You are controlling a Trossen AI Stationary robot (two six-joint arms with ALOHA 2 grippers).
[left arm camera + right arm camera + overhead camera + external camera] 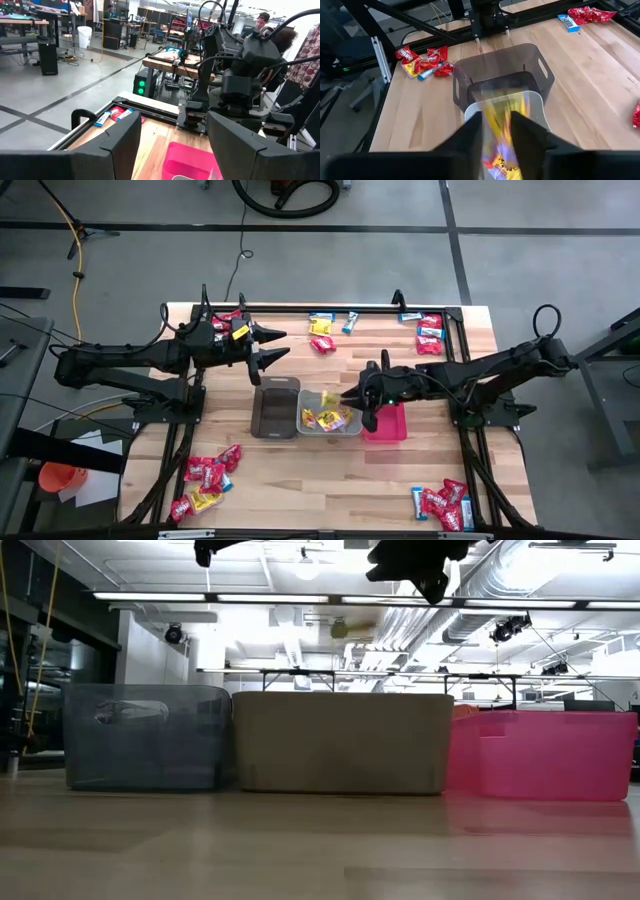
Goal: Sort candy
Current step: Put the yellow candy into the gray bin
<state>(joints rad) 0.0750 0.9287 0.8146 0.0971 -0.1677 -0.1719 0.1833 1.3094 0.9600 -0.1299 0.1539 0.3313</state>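
Yellow candy [327, 418] fills the pale grey bin [356, 430] (smoky dark bin [275, 408] and pink bin [393, 425] flanking).

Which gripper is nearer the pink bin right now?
The right. The right gripper hangs over the middle bin, right beside the pink bin. The left gripper hovers farther off, beyond the dark bin.

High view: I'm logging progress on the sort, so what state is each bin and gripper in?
Dark bin: empty.
Middle bin: holds yellow candy.
Pink bin: looks empty.
Left gripper: open, holding nothing.
Right gripper: over middle bin, candy between its fingers.
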